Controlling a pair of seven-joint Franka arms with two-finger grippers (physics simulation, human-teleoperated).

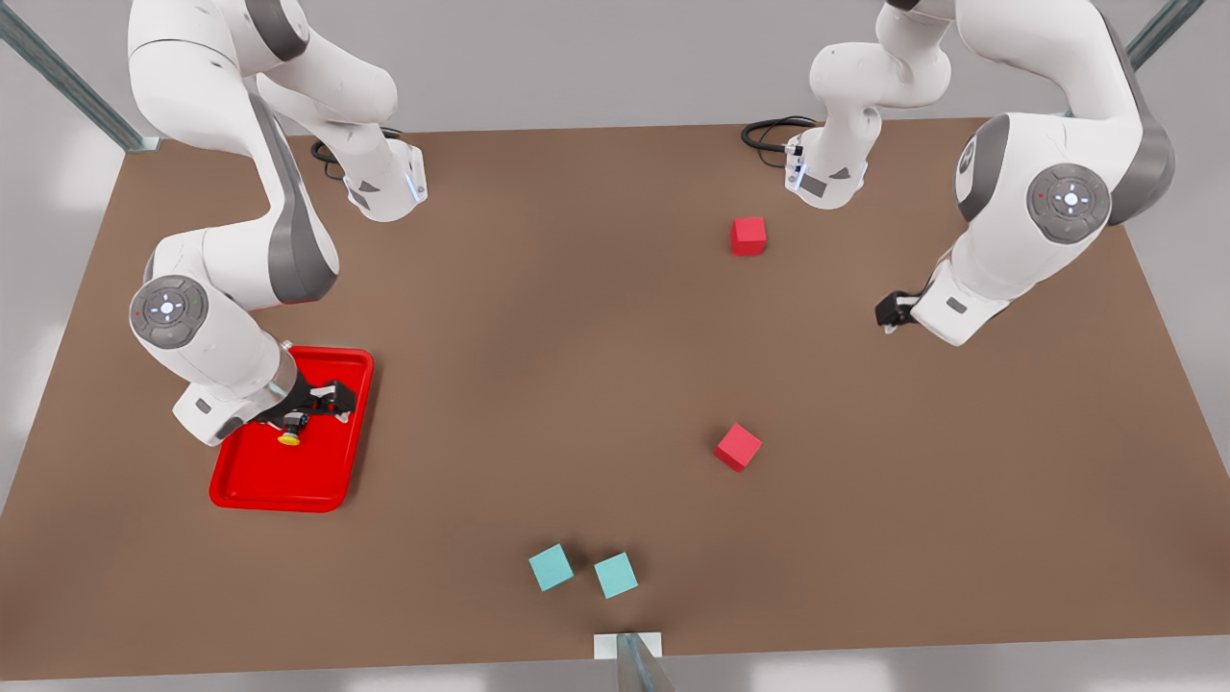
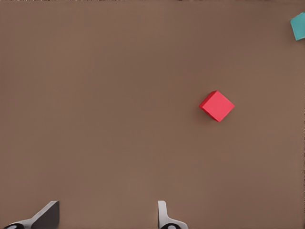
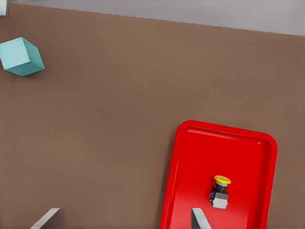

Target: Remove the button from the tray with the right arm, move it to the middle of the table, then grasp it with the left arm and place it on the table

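The button [image 1: 289, 434] with its yellow cap lies on its side in the red tray [image 1: 317, 481] at the front view's left. My right gripper [image 1: 319, 404] hovers over the tray, open. In the right wrist view the button [image 3: 220, 191] sits on the tray [image 3: 200, 157] just outside one fingertip [image 3: 199, 220], not between the fingers; the right gripper [image 3: 124, 220] spans the tray's edge. My left gripper [image 1: 889, 309] waits open above the table [image 1: 577, 336] at the front view's right, and the left wrist view shows the left gripper [image 2: 105, 218] holding nothing.
Two red cubes [image 1: 748, 235] [image 1: 738, 447] lie on the table right of centre; the nearer red cube [image 2: 217, 106] is in the left wrist view. Two teal cubes [image 1: 551, 566] [image 1: 615, 575] sit near the front edge. Black cables [image 1: 769, 130] lie at the back.
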